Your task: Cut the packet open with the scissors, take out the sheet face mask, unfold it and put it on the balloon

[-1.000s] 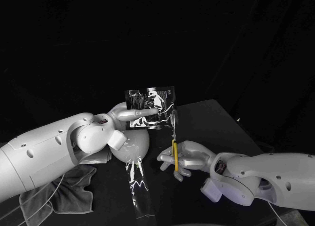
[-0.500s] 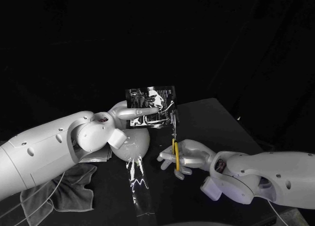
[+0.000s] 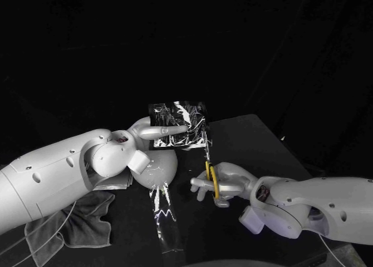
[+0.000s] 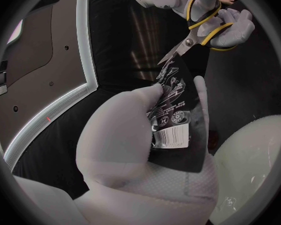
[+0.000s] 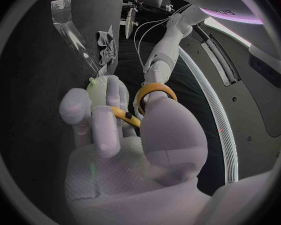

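Note:
My left hand (image 3: 151, 133) holds the dark, shiny packet (image 3: 179, 124) upright above the table, pinched between thumb and finger. In the left wrist view the left hand (image 4: 137, 150) grips the packet (image 4: 176, 105) by its lower half. My right hand (image 3: 225, 182) holds the yellow-handled scissors (image 3: 210, 173) with the blades pointing up at the packet's right edge. The scissors (image 4: 193, 35) show slightly parted blades whose tips touch the packet's edge. The white balloon (image 3: 159, 166) lies under my left hand. The right hand (image 5: 125, 145) has fingers through the yellow scissors handles (image 5: 152, 96).
A clear plastic wrapper (image 3: 165, 218) lies on the black table (image 3: 251, 139) in front of the balloon. A grey cloth (image 3: 78, 222) lies under my left arm. The table's far edge runs just behind the packet.
My right hand has kept the scissors at about the same spot by the packet's edge. The left hand has held the packet still.

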`<action>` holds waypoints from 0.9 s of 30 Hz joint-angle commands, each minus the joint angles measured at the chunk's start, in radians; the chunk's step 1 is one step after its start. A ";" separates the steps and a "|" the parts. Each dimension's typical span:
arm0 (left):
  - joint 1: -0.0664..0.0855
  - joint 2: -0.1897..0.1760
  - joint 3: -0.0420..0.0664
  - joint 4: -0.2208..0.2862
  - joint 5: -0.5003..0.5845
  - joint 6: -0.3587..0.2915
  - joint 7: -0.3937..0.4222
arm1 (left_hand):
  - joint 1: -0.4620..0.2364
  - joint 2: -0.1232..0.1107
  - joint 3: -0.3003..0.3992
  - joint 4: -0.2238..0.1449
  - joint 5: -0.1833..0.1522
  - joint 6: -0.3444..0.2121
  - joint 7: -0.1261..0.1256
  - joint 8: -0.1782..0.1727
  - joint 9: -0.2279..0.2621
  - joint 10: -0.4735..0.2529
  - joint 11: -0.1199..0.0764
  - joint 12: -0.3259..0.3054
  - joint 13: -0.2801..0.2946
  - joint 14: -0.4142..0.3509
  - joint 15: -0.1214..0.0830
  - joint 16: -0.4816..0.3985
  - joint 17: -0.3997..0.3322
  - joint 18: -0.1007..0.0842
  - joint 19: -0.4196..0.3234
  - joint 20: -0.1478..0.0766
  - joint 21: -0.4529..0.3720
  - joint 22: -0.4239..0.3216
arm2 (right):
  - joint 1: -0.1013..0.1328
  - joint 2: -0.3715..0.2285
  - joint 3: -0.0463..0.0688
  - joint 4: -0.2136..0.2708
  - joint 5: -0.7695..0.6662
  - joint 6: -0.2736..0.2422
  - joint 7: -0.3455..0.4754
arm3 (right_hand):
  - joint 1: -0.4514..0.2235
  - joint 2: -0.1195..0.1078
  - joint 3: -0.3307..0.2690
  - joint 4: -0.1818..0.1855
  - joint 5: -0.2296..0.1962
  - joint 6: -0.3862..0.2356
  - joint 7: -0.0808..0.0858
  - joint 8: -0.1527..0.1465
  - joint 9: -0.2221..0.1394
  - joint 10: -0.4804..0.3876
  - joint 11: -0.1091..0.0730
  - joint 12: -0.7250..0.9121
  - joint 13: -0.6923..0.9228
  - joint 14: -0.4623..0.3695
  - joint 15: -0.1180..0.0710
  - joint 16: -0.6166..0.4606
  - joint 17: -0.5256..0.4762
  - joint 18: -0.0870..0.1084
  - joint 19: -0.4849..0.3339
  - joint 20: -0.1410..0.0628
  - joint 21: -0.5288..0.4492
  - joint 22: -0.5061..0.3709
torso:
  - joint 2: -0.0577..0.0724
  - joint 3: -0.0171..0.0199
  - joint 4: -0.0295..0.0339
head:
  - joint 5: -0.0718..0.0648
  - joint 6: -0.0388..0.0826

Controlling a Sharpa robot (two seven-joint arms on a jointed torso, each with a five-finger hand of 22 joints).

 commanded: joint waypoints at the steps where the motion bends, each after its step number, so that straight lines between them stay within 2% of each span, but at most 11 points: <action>1: 0.000 0.002 0.000 0.002 -0.020 -0.001 -0.005 | -0.001 0.007 0.001 -0.006 0.003 -0.002 0.006 0.008 0.089 0.008 -0.002 0.003 0.002 0.005 -0.001 0.005 0.001 0.014 0.006 -0.002 0.004 0.002 | 0.003 -0.002 0.002 0.001 -0.013 -0.003 0.007 | -0.001 0.009 -0.007 0.000 -0.002 0.006 -0.002 0.004 0.006 0.254 -0.048 0.010 0.012 0.010 -0.003 0.009 0.018 -0.018 0.009 -0.004 0.014 0.051 | 0.000 0.0000 -0.0004 | -0.001 -0.001; 3: 0.000 0.001 0.000 0.002 -0.021 -0.001 -0.005 | -0.001 0.008 0.002 -0.006 0.003 -0.002 0.006 0.008 0.090 0.009 -0.002 0.003 0.002 0.006 -0.001 0.005 0.002 0.014 0.006 -0.002 0.004 0.002 | 0.004 -0.004 0.002 0.001 -0.013 -0.004 0.006 | 0.008 0.024 -0.039 0.000 -0.002 -0.001 -0.003 0.006 0.024 0.238 -0.050 0.025 0.054 0.011 -0.006 0.010 0.020 -0.019 0.009 -0.009 0.017 0.055 | 0.000 0.0002 -0.0004 | -0.001 -0.001; 10: 0.000 0.000 0.000 0.003 -0.022 -0.003 -0.002 | -0.001 0.008 0.002 -0.006 0.003 -0.003 0.006 0.008 0.090 0.009 -0.003 0.003 0.002 0.006 -0.001 0.005 0.002 0.014 0.006 -0.003 0.004 0.002 | 0.005 -0.005 0.002 -0.003 -0.011 -0.012 0.006 | 0.016 0.040 -0.078 -0.001 -0.001 -0.023 0.006 -0.003 0.039 0.199 -0.042 0.019 0.089 0.003 0.001 0.002 0.008 -0.017 -0.005 -0.006 0.001 0.052 | 0.000 0.0005 0.0008 | -0.003 0.001; 12: 0.000 0.000 0.000 0.003 -0.022 -0.004 -0.001 | -0.001 0.008 0.002 -0.006 0.003 -0.003 0.006 0.008 0.090 0.009 -0.003 0.003 0.002 0.006 -0.001 0.005 0.002 0.014 0.006 -0.003 0.004 0.002 | 0.006 -0.005 0.002 -0.003 -0.010 -0.016 0.009 | 0.017 0.042 -0.100 0.000 -0.001 -0.060 0.024 -0.027 0.039 0.144 -0.027 -0.016 0.089 -0.012 0.014 -0.014 -0.021 -0.012 -0.026 0.001 -0.030 0.041 | 0.000 0.0003 0.0005 | -0.003 0.003; 15: 0.000 -0.001 0.000 0.003 -0.022 -0.005 -0.001 | -0.001 0.008 0.002 -0.006 0.003 -0.003 0.006 0.008 0.090 0.009 -0.003 0.003 0.002 0.006 -0.001 0.005 0.002 0.014 0.006 -0.003 0.004 0.002 | 0.006 -0.004 0.002 -0.002 -0.006 -0.023 0.013 | 0.018 0.044 -0.109 0.000 0.000 -0.077 0.033 -0.040 0.040 0.120 -0.017 -0.036 0.087 -0.020 0.021 -0.022 -0.035 -0.011 -0.035 0.007 -0.042 0.037 | 0.000 0.0000 0.0002 | -0.004 0.004; 16: 0.000 -0.001 0.000 0.003 -0.022 -0.005 0.000 | -0.001 0.008 0.002 -0.006 0.003 -0.003 0.006 0.008 0.090 0.009 -0.003 0.003 0.002 0.006 -0.001 0.005 0.002 0.014 0.006 -0.003 0.004 0.002 | 0.006 -0.004 0.002 -0.001 -0.006 -0.025 0.014 | 0.017 0.037 -0.117 0.001 -0.001 -0.114 0.055 -0.065 0.036 0.053 0.005 -0.088 0.068 -0.048 0.040 -0.055 -0.094 -0.007 -0.061 0.020 -0.079 0.022 | 0.000 0.0000 0.0003 | -0.004 0.005; 18: 0.000 -0.002 0.000 0.004 -0.022 -0.006 0.000 | -0.001 0.008 0.002 -0.006 0.003 -0.003 0.006 0.008 0.090 0.009 -0.003 0.003 0.002 0.006 -0.001 0.005 0.002 0.014 0.006 -0.003 0.004 0.002 | 0.006 -0.004 0.002 -0.001 -0.003 -0.031 0.017 | 0.012 0.026 -0.114 0.003 0.000 -0.141 0.073 -0.084 0.035 0.015 0.019 -0.125 0.051 -0.068 0.055 -0.074 -0.128 -0.004 -0.078 0.031 -0.101 0.014 | 0.000 0.0001 0.0006 | -0.004 0.008; 20: 0.000 -0.002 0.000 0.004 -0.022 -0.006 0.001 | -0.001 0.008 0.002 -0.006 0.003 -0.003 0.006 0.008 0.090 0.009 -0.003 0.003 0.002 0.006 -0.001 0.005 0.002 0.014 0.006 -0.003 0.004 0.002 | 0.006 -0.003 0.002 -0.001 0.000 -0.038 0.019 | -0.006 -0.016 -0.072 0.006 -0.001 -0.179 0.094 -0.111 0.033 -0.037 0.046 -0.177 0.019 -0.104 0.076 -0.111 -0.190 -0.005 -0.085 0.048 -0.105 0.014 | 0.000 0.0001 0.0007 | -0.005 0.008; 22: 0.000 -0.003 0.000 0.004 -0.022 -0.005 0.001 | -0.001 0.008 0.002 -0.006 0.003 -0.003 0.006 0.008 0.090 0.009 -0.003 0.003 0.002 0.006 -0.001 0.005 0.002 0.014 0.006 -0.003 0.004 0.002 | 0.006 -0.002 0.002 0.000 0.003 -0.041 0.021 | -0.028 -0.049 -0.017 0.009 -0.001 -0.188 0.102 -0.121 0.036 -0.044 0.055 -0.201 -0.003 -0.122 0.084 -0.126 -0.217 -0.003 -0.086 0.059 -0.101 0.018 | 0.000 0.0002 0.0008 | -0.005 0.010; 25: 0.000 -0.003 0.000 0.005 -0.022 -0.005 0.001 | -0.002 0.008 0.002 -0.006 0.003 -0.003 0.006 0.009 0.091 0.009 -0.003 0.003 0.002 0.006 -0.001 0.005 0.003 0.014 0.007 -0.003 0.005 0.002 | 0.007 -0.002 0.002 0.000 0.006 -0.046 0.022 | -0.050 -0.080 0.037 0.006 -0.003 -0.194 0.107 -0.131 0.041 -0.042 0.058 -0.223 -0.028 -0.127 0.089 -0.130 -0.229 0.002 -0.088 0.070 -0.098 0.021 | 0.000 0.0003 0.0009 | -0.005 0.012; 27: 0.000 -0.003 0.000 0.005 -0.022 -0.005 0.001 | -0.002 0.008 0.002 -0.006 0.003 -0.003 0.006 0.009 0.091 0.009 -0.003 0.003 0.002 0.006 -0.001 0.005 0.003 0.014 0.007 -0.003 0.005 0.002 | 0.009 -0.001 0.002 0.001 0.009 -0.051 0.024 | -0.053 -0.084 0.043 0.006 -0.002 -0.195 0.108 -0.133 0.041 -0.042 0.059 -0.226 -0.031 -0.127 0.088 -0.129 -0.228 0.002 -0.088 0.072 -0.095 0.023 | 0.000 0.0000 0.0008 | -0.006 0.014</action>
